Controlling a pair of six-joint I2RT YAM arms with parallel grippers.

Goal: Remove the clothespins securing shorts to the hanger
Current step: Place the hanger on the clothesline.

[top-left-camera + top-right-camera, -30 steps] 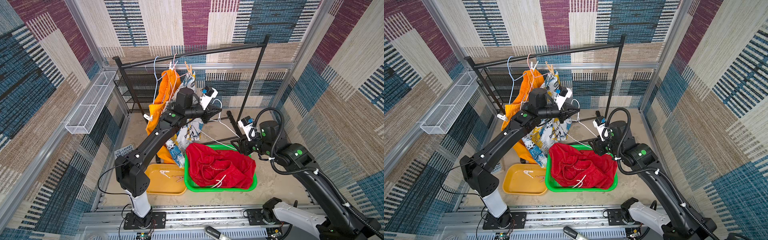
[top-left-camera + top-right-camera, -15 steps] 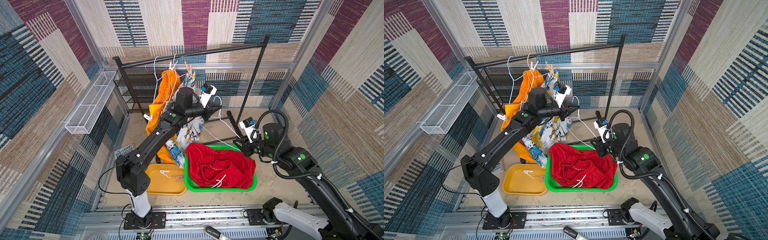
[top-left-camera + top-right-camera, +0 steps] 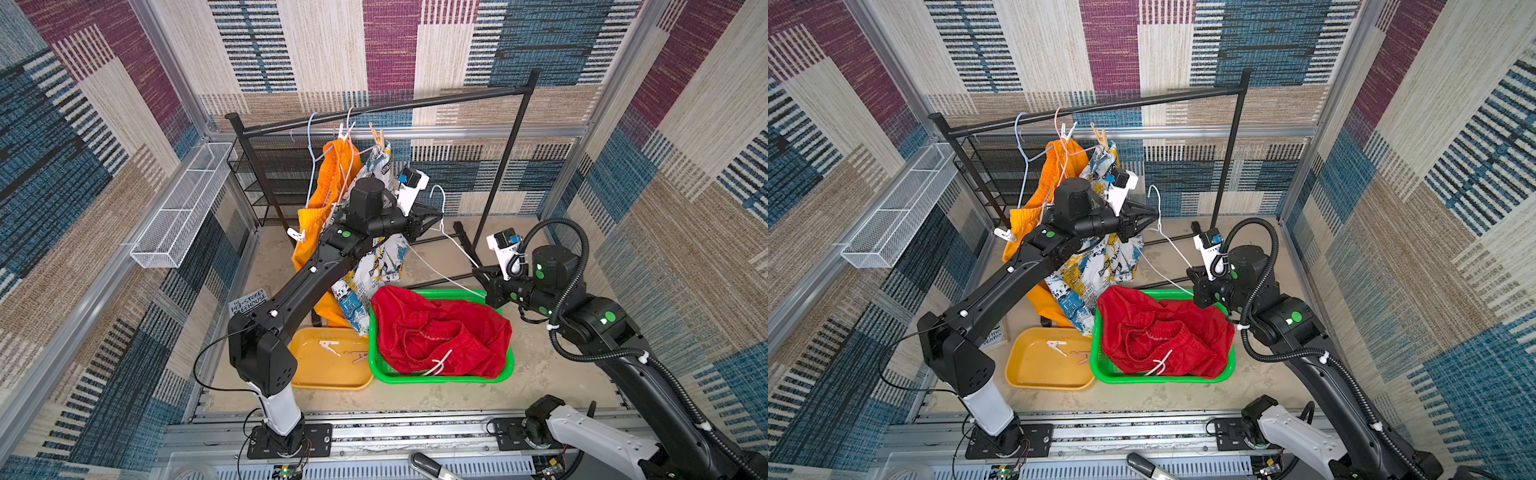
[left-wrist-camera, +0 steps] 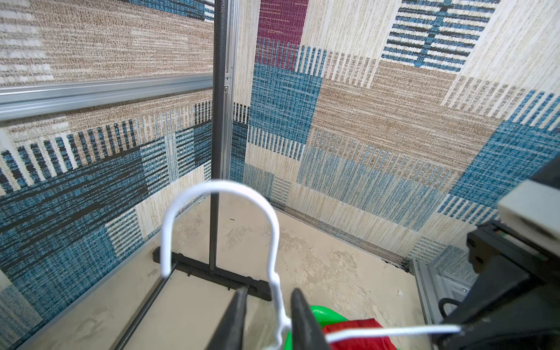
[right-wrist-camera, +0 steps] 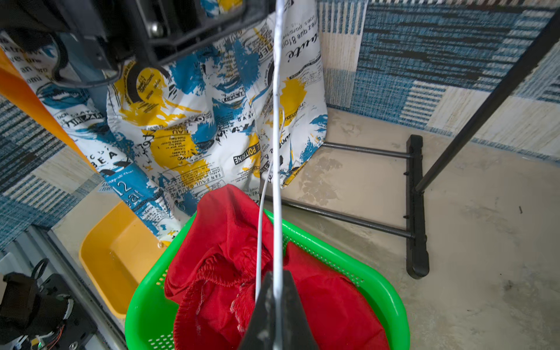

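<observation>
Right wrist: red shorts [image 5: 230, 224] in basket [image 5: 391, 303].

Red shorts [image 3: 440, 336]: smooth, fine-weave cloth, matt. Printed shorts [image 5: 197, 121]: smooth thin cloth. Basket [image 3: 508, 368]: glossy green plastic, perforated walls. Tray [image 3: 316, 374]: glossy yellow plastic, smooth. Hanger [image 4: 218, 189]: smooth white-coated wire. Rack [image 3: 390, 109]: black metal tube, matt, fine-grained finish. Walls [image 3: 685, 124]: rough woven carpet. Floor [image 3: 540, 386]: matt, mottled
</observation>
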